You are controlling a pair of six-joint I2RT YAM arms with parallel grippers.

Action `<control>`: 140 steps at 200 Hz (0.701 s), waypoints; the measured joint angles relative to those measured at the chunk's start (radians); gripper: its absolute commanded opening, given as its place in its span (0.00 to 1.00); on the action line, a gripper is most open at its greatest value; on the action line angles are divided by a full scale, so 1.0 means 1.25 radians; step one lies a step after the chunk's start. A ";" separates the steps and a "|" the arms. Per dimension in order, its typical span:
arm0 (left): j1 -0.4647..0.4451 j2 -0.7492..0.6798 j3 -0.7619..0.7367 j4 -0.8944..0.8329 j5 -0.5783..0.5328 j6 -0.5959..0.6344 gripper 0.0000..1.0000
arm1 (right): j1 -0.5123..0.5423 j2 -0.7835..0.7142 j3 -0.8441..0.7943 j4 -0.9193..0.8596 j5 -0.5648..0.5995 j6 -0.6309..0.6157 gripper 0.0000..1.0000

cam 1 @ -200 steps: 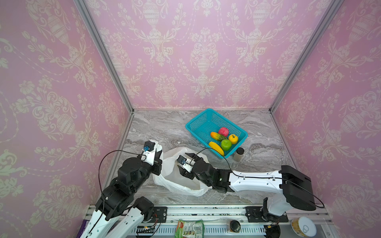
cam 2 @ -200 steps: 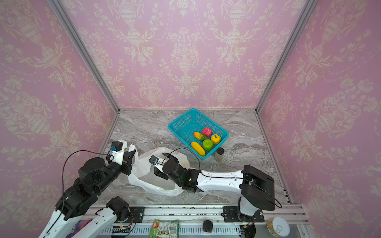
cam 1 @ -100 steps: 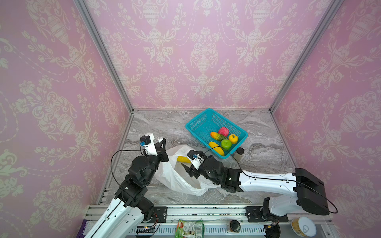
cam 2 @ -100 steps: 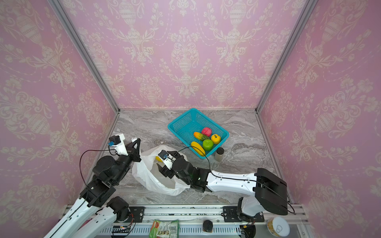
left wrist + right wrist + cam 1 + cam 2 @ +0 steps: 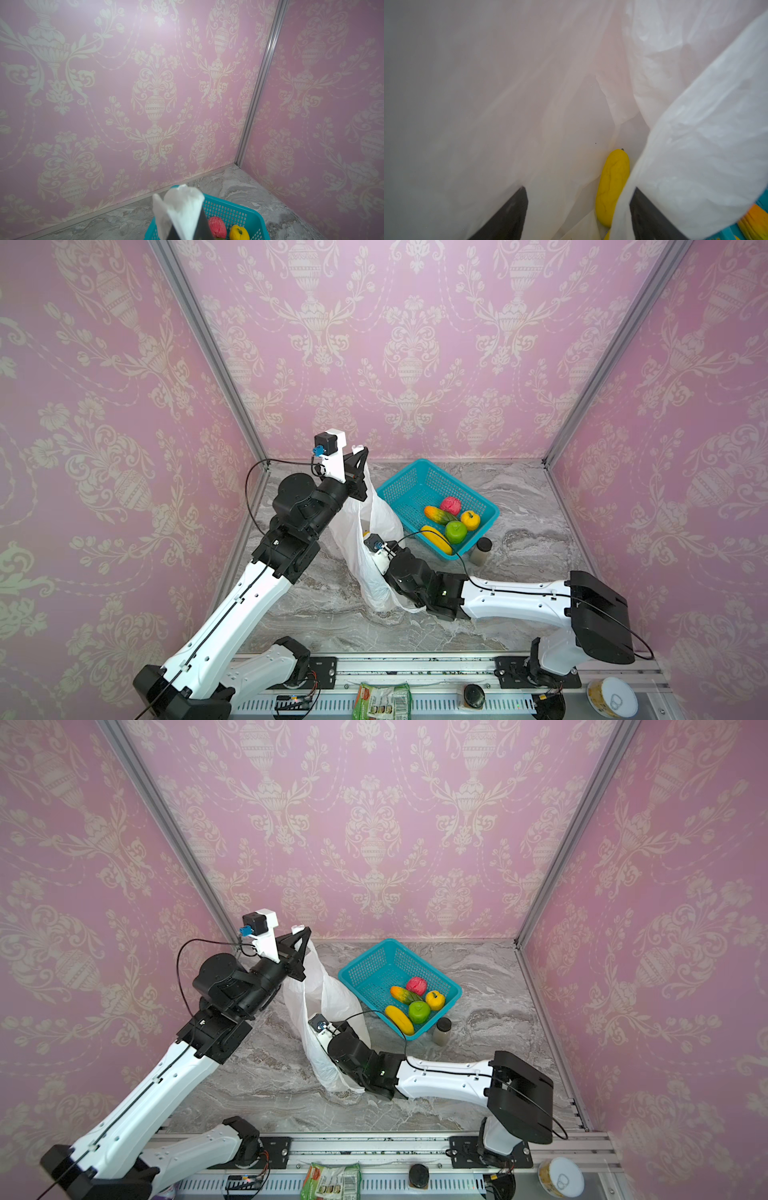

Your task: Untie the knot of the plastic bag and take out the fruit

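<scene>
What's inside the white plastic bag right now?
One smooth yellow oblong fruit lies inside the thin white plastic bag, ahead of the open right gripper. Crumpled folds hide anything else in it.

The plastic bag [image 5: 382, 514] stands left of the basket [image 5: 405, 485] holding fruit [image 5: 456, 531]; a jar [image 5: 481, 551] stands by the basket's right end.
</scene>
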 measured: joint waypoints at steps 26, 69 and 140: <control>0.000 -0.025 -0.067 0.020 0.052 -0.010 0.00 | 0.000 -0.001 -0.002 -0.005 0.034 0.002 0.80; 0.001 -0.245 -0.386 0.008 0.055 -0.053 0.00 | 0.000 -0.048 -0.062 -0.001 0.033 0.002 0.83; 0.001 -0.563 -0.619 -0.150 -0.094 -0.061 0.00 | 0.017 -0.063 -0.099 0.044 -0.068 -0.003 0.75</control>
